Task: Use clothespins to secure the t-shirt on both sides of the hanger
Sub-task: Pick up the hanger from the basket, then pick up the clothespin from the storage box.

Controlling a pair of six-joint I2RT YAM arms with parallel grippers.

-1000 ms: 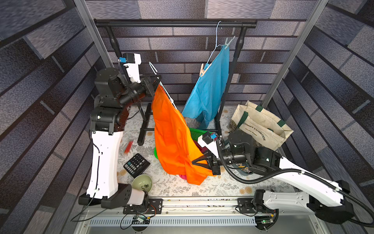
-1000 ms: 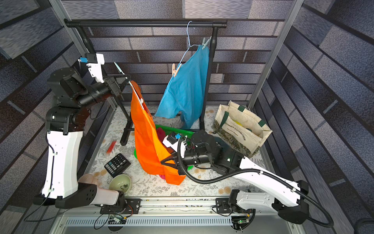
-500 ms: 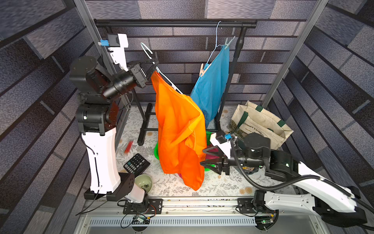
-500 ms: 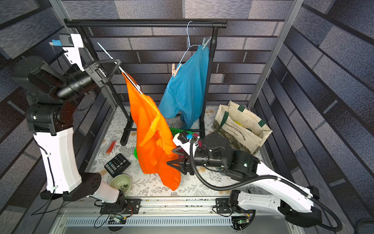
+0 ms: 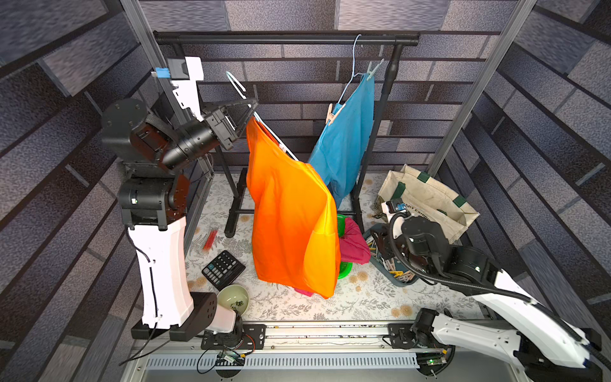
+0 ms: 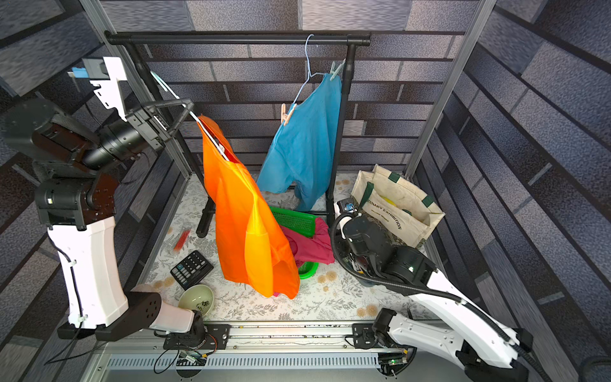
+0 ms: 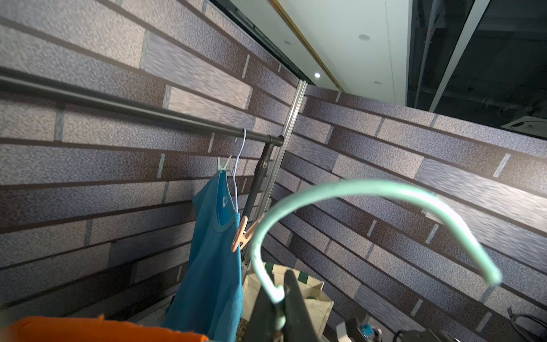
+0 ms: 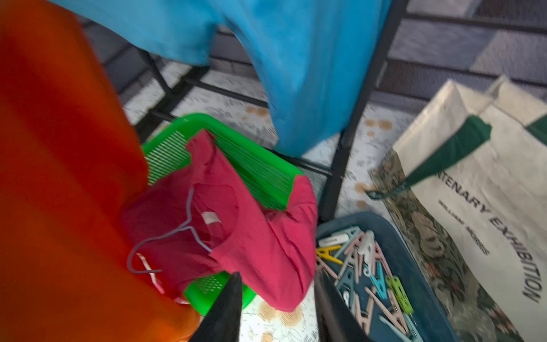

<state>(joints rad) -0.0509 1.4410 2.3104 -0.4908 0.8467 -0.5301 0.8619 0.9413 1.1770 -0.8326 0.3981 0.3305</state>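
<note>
Evenly bright from above, soft shadows, smeared toward edges in both top views, motion-blurred in wrist views.

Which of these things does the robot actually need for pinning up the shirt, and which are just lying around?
For the job: orange shirt, its hanger, clothespins.

Just lying about: calculator, bowl, cloth bag, pink shirt, green basket. The blue shirt is already pinned.

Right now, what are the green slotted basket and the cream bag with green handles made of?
The green slotted basket looks like glossy moulded plastic: shiny, thin ribs. The cream bag with green handles seems woven cloth, perhaps canvas: matte, creased, sagging.
</note>
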